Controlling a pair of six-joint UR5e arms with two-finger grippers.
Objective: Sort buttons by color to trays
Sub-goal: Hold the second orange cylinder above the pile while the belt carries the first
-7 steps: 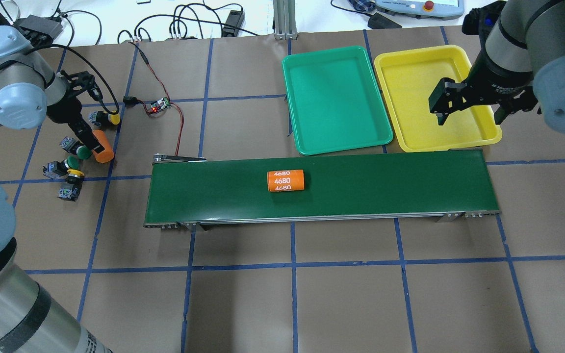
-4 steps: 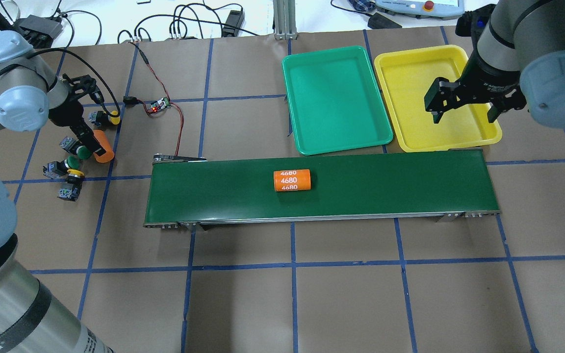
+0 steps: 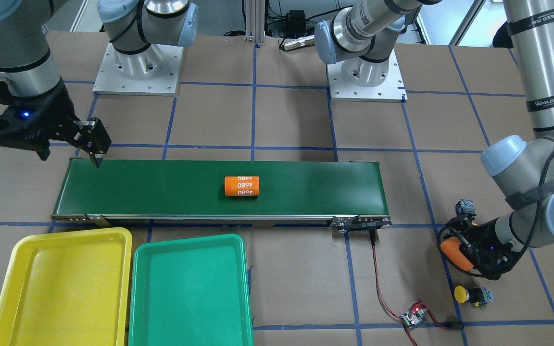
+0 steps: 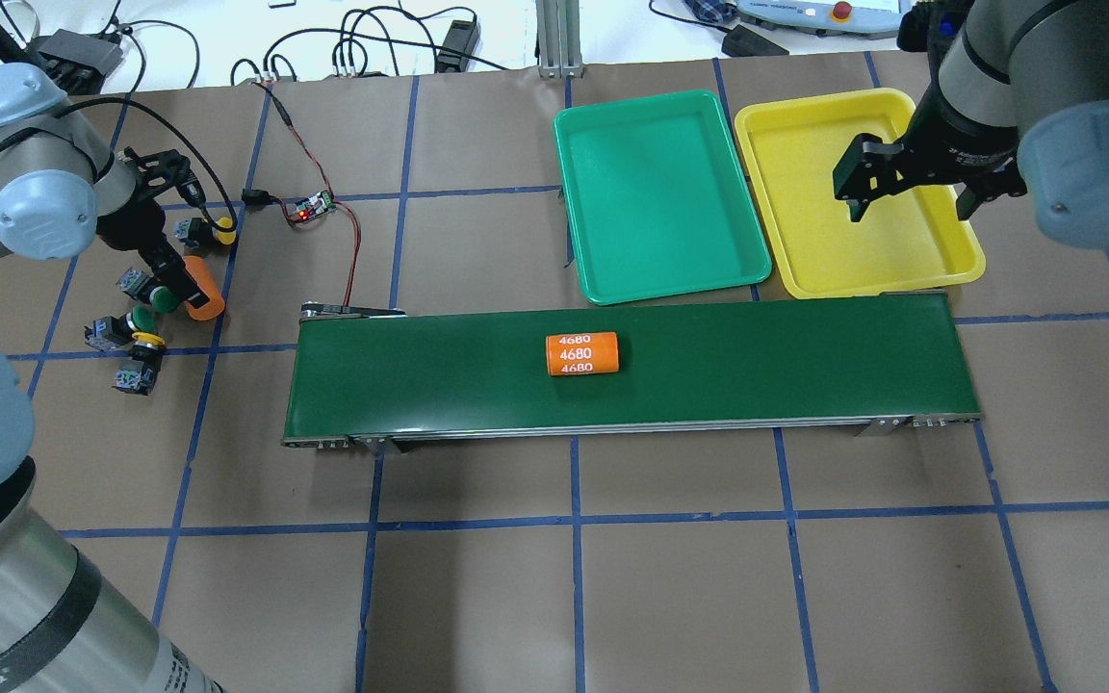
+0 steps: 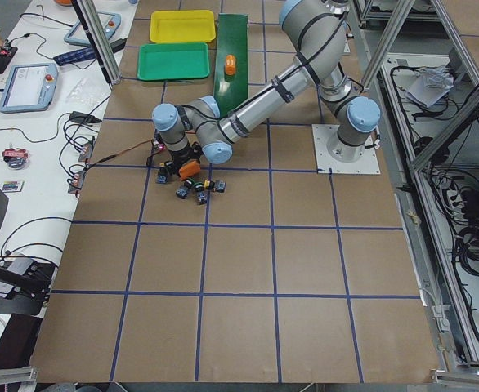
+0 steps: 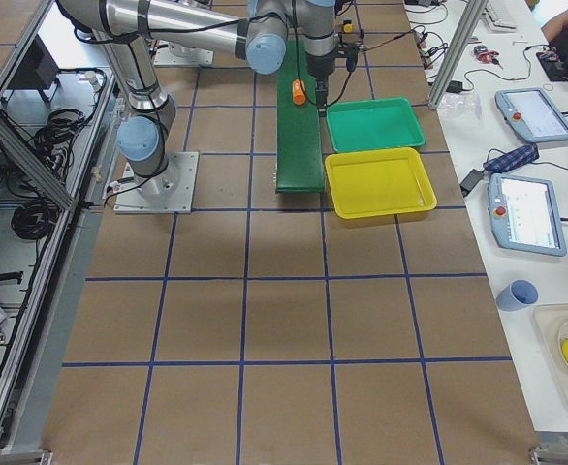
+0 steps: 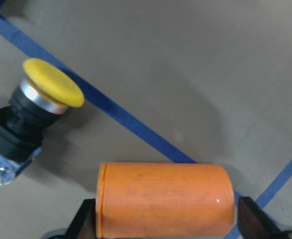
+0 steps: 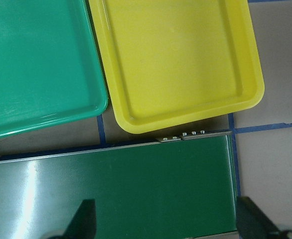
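Left gripper (image 4: 187, 287): open around an orange cylinder (image 7: 166, 206), which lies end to end between the two fingers (image 7: 86, 221). Faint marks are seen on its face; none can be read. Whether it rests on the table cannot be told.

Ahead of those fingers and off to one side, a yellow-capped button (image 7: 41, 107) is seen lying on its side, near the cylinder but apart from it. Three more are found on the gripper's robot-ward side. A green-capped button (image 4: 152, 292) is just beside the cylinder between the fingers, with a second green-capped button (image 4: 121, 327) beyond it. A second yellow-capped button (image 4: 138, 364) is farthest from the fingers.

"WANJEED" is read on a band (image 3: 551, 101) round the left arm.

Right gripper (image 4: 909, 197): fingers (image 8: 83, 219) are held wide apart, gripping nothing. In its wrist view the end of the dark green conveyor belt (image 4: 757, 356) is seen directly below and the yellow tray (image 4: 805, 192) just ahead. The green tray (image 4: 660, 192) is set just beside the yellow one, on the side toward the left gripper. Both trays are well apart from the left gripper and all four buttons.

Along the belt from the right gripper, about midway, a second orange cylinder (image 4: 582, 353) is laid on its side. "4680" is printed on it three times in white.

Between the left gripper and the belt a small circuit board (image 4: 312, 207) is noted, red light lit, with red and black wires (image 4: 354, 241) run toward the belt's end.
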